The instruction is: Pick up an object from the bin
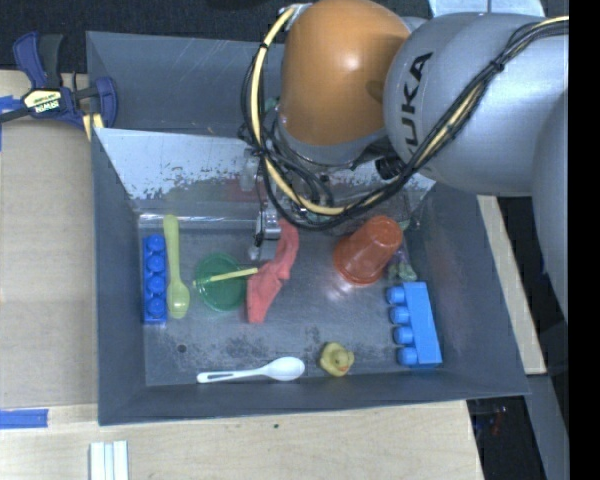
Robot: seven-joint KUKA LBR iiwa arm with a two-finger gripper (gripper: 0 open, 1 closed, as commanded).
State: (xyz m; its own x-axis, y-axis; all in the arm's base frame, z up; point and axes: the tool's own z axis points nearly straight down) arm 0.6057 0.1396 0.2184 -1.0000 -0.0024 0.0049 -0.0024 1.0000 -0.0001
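My gripper (267,233) hangs below the arm's orange cover, over the back middle of the bin. Its lower end is just above the top of a red, floppy, elongated piece (270,278) that lies slanted on the bin floor. Whether it touches that piece I cannot tell. Left of the red piece lies a green round disc (216,284) with a thin yellow stick across it. To the right, an orange-red cup (368,250) lies on its side.
A yellow spoon (175,268) and a blue studded strip (155,278) lie along the left wall. A blue brick (414,323) sits at the right, with a white spoon (255,372) and a small yellow-green lump (335,358) at the front. The arm covers the bin's back right.
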